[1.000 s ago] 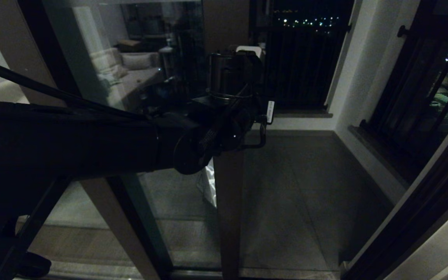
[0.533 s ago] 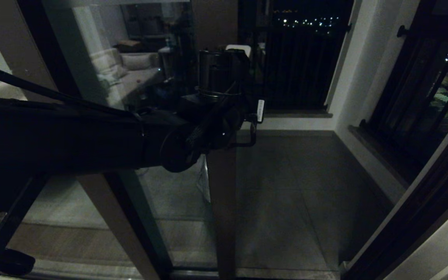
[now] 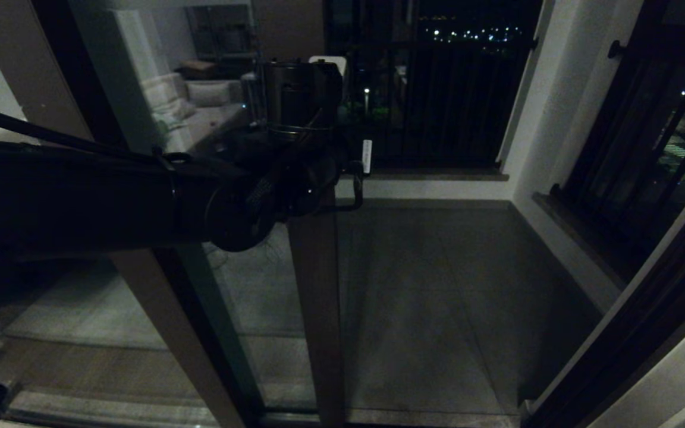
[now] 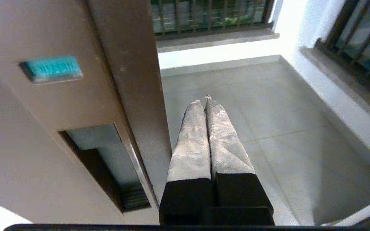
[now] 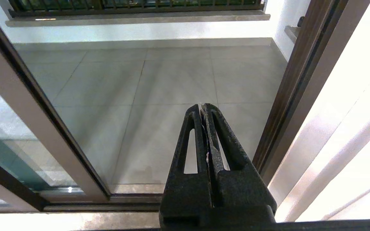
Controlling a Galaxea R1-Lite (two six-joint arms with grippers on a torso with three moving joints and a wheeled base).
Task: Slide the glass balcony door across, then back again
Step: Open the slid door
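Note:
The glass balcony door [image 3: 316, 309] stands partly slid open, its dark brown upright edge near the middle of the head view. My left arm [image 3: 140, 202] reaches across to that edge at handle height. In the left wrist view the recessed slot handle [image 4: 108, 160] and a small teal label [image 4: 51, 68] sit on the door's face. My left gripper [image 4: 204, 101] is shut and empty, its padded fingers [image 4: 191, 144] lying close along the door's narrow edge face [image 4: 133, 80]. My right gripper [image 5: 203, 107] is shut and empty, low before the opening, out of the head view.
A fixed glass panel's brown stile [image 3: 164, 315] slants in front of the door on the left. The door jamb [image 3: 628, 345] stands on the right, with the grey tiled balcony floor [image 3: 437, 297] in the gap. Dark railings [image 3: 455, 101] close the balcony. The floor track [image 5: 133, 200] runs below.
The door's upright edge has slid to the left, and my left arm has moved left with it. The gap to the right jamb has widened.

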